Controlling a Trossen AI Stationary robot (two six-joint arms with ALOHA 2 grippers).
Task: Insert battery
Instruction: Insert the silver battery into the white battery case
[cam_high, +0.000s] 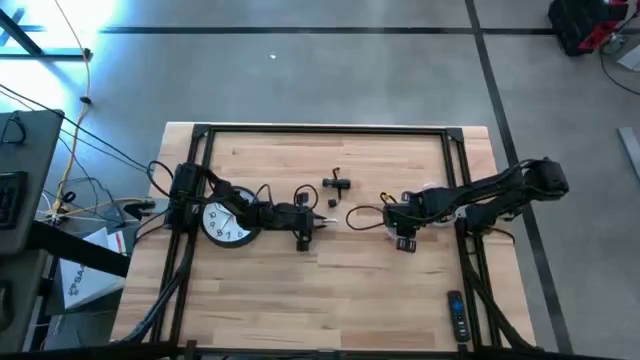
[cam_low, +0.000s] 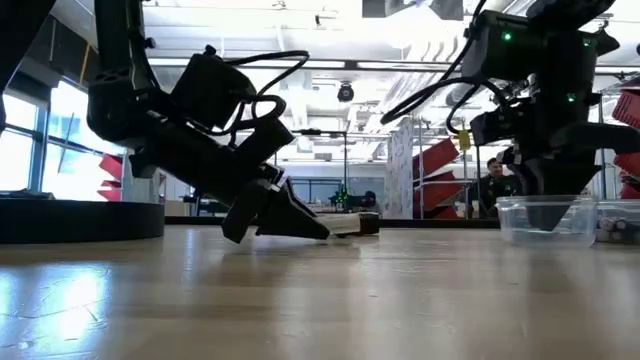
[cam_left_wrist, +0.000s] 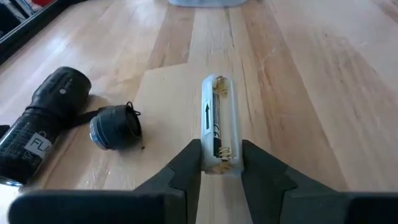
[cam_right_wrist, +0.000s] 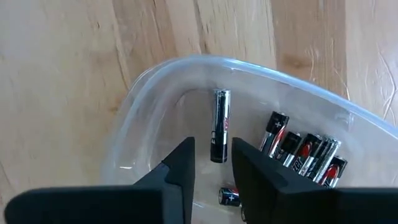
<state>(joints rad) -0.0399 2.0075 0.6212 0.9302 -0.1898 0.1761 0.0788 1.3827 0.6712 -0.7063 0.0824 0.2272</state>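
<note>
Left tool (cam_left_wrist: 221, 163) clamped on battery holder (cam_left_wrist: 217, 124) – right tool (cam_right_wrist: 213, 163) parted, over clear tub (cam_right_wrist: 155, 106) of batteries (cam_right_wrist: 220, 124).

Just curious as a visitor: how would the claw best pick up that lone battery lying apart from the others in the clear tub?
Probably from above, the right gripper pinching the lone battery across its middle. It lies flat, clear of the clustered batteries, leaving finger room either side.

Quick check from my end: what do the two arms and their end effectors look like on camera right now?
Both arms are dark, jointed and boxy, with black cables looping along them. The left end effector has two dark, wedge-shaped fingers. The right end effector has the same dark pair. In the low view, small green lights glow on the right arm.
</note>
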